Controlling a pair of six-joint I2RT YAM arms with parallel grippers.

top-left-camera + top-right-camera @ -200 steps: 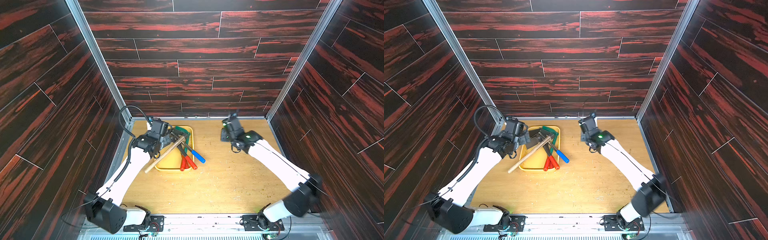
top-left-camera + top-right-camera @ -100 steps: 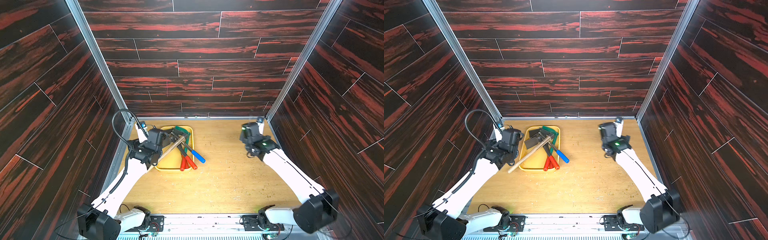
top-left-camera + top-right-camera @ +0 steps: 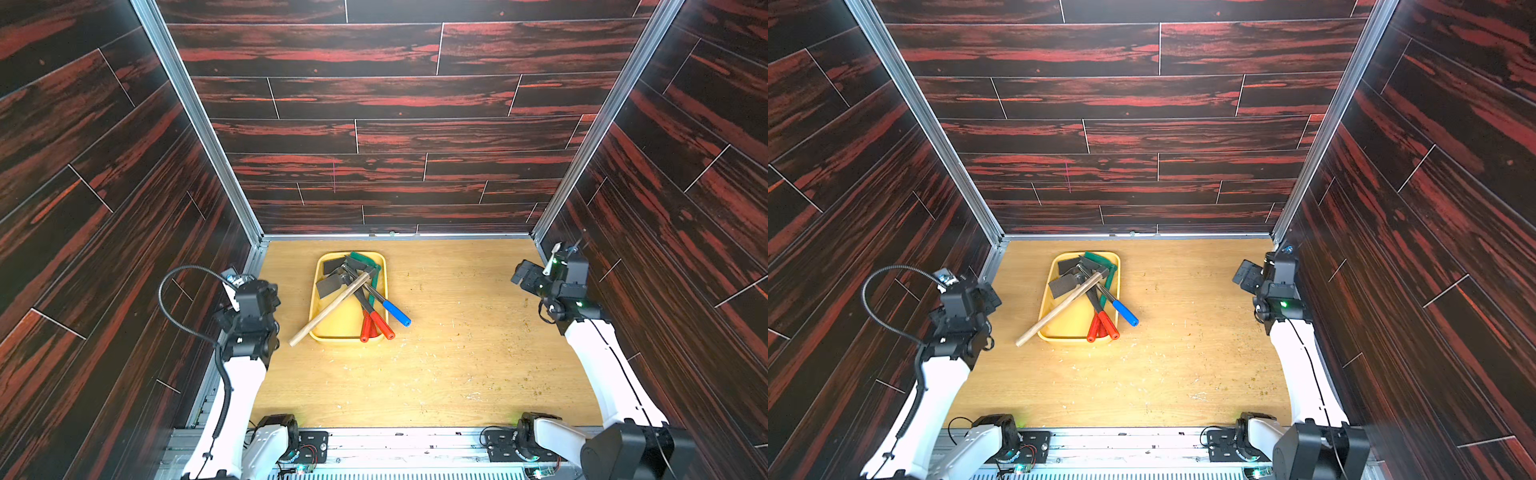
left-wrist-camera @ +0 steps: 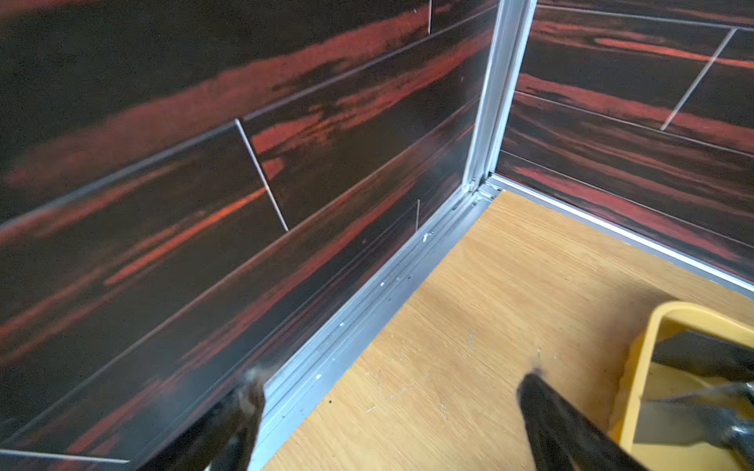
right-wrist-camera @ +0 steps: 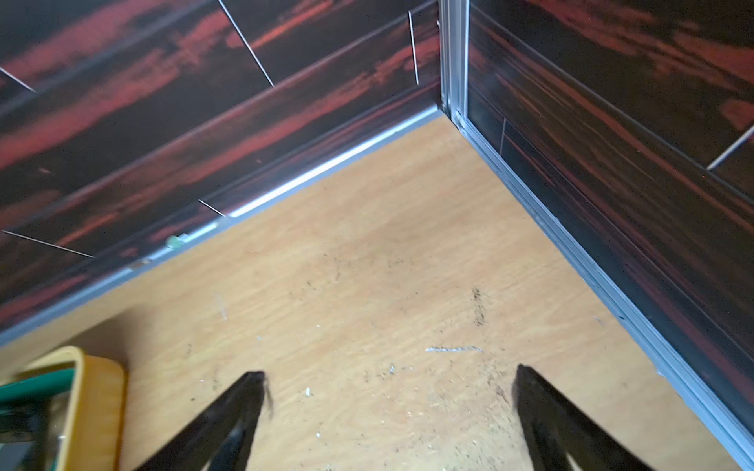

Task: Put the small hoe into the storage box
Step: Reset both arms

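Small hoe with the plain round wooden handle is lying in the storage box, which is a shallow yellow plastic tray with rounded corners. It sits diagonally on top of the pile. The head end is lost in a tangle of dark grey metal blades, and the handle tip pokes out past the near left corner of the rim.

Under it are two red-gripped tools, a blue-gripped tool and a green tool. The red and blue grips overhang the rim too.

The surface is pale wood grain, scuffed and crumby. Left pincer and right pincer are both spread wide, holding nothing, over by the dark red side walls and well apart from the box.
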